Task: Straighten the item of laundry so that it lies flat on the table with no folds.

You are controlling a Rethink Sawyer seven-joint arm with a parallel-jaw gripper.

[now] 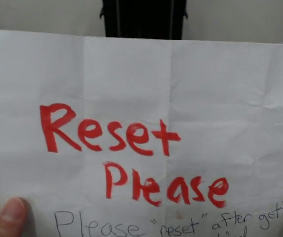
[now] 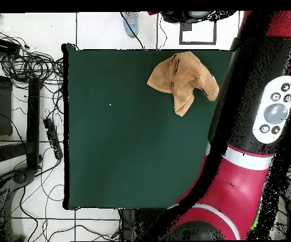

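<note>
One crumpled towel [image 2: 183, 80] sits toward one o'clock on the table [image 2: 122, 151], unflattened; a person's thumb [image 1: 8, 215] holds a "Reset Please" sheet [image 1: 146, 98] before the front camera. Robot hand unseen.

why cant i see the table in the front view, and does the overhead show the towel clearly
Front view: a white paper sheet with red lettering, held by a hand, fills the frame. Overhead view: unobstructed, the crumpled towel on the green table.

White tiled floor [image 2: 97, 30] surrounds my bench. Tangled black cables [image 2: 31, 60] and a power strip [image 2: 52, 138] lie along one side. Pale wall [image 1: 43, 15] behind.
</note>
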